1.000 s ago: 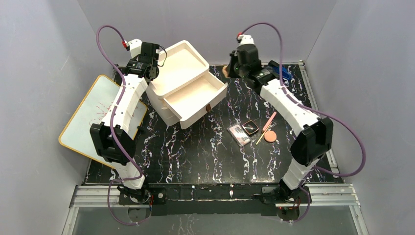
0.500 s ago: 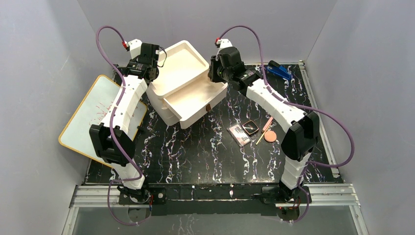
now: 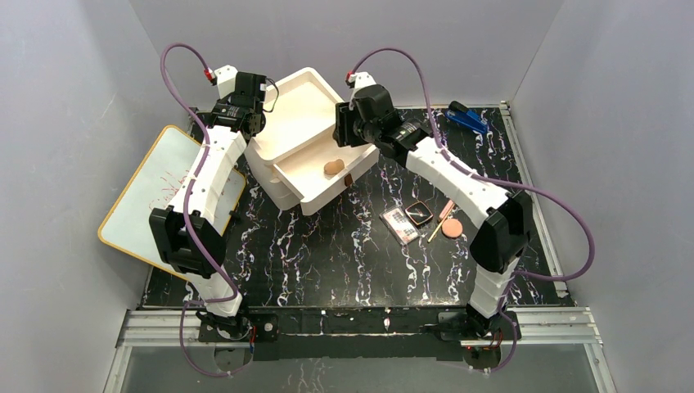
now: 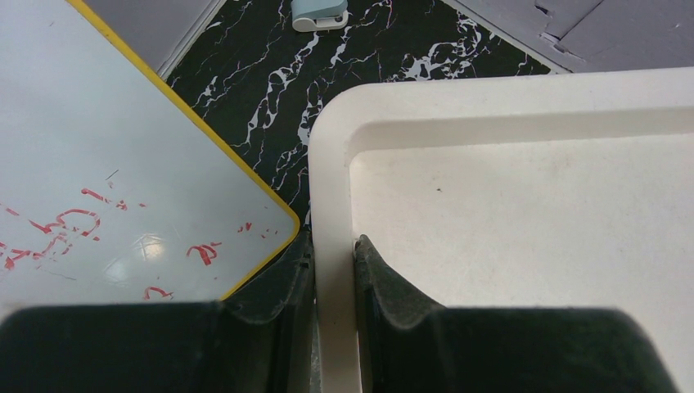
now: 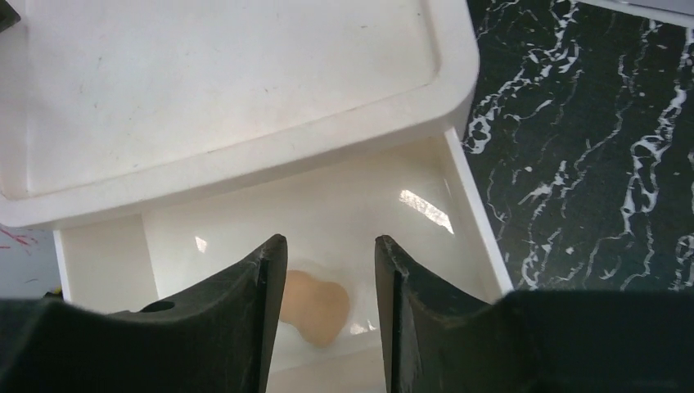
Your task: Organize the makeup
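The tan sponge (image 3: 333,167) lies loose inside the open drawer (image 3: 365,154) of the cream organiser. My right gripper (image 3: 344,131) hangs just above it, open; in the right wrist view the sponge (image 5: 321,308) shows below and between the parted fingertips (image 5: 273,255), apart from both. My left gripper (image 4: 334,254) is shut on the rim (image 4: 331,172) of the organiser's top tray (image 3: 288,88). On the table's right lie the multicolour palette (image 3: 398,225), the square black compact (image 3: 419,214), the salmon-pink puff (image 3: 452,227) and the thin pink-and-yellow stick (image 3: 445,210).
A yellow-edged whiteboard (image 3: 155,196) with red marks lies left of the organiser, under the left arm. A blue stapler-like object (image 3: 466,119) sits at the back right. A small pale blue item (image 4: 319,13) shows at the table's far edge.
The right arm swung left from the back of the table to over the drawer. Its jaws opened, and the sponge now lies in the drawer. The left arm stayed put.
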You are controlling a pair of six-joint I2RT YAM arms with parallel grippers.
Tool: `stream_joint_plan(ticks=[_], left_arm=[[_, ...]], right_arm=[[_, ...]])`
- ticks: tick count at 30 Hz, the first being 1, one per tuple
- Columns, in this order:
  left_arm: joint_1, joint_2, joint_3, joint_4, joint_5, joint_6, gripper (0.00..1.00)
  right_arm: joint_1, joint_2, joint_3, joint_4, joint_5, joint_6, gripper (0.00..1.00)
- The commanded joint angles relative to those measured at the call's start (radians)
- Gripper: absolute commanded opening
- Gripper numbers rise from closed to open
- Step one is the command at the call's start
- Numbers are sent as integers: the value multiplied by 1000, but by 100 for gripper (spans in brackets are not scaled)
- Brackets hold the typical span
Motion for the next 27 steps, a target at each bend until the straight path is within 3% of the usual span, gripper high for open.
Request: stream_joint_plan(ticks=[1,8,12,20,27], left_arm=[[-5,12,-20,-82,87,41,0],[-5,5,-22,-89,94,53,0],[-5,-5,-30,-87,101,65,0],[-4,-18,-60,-70,139,82,0],[-4,-19,-76,-58,159,89,0]], right_arm=[[-6,-153,-39,65,150,-56,58],[-136,-310,-163,-27,275,-46,77],[-229,-385,-325,-104,272,26,89],[-384,-579,-785,-142,175,238,90],[-493,-706,-1042,-134,161,408,87]])
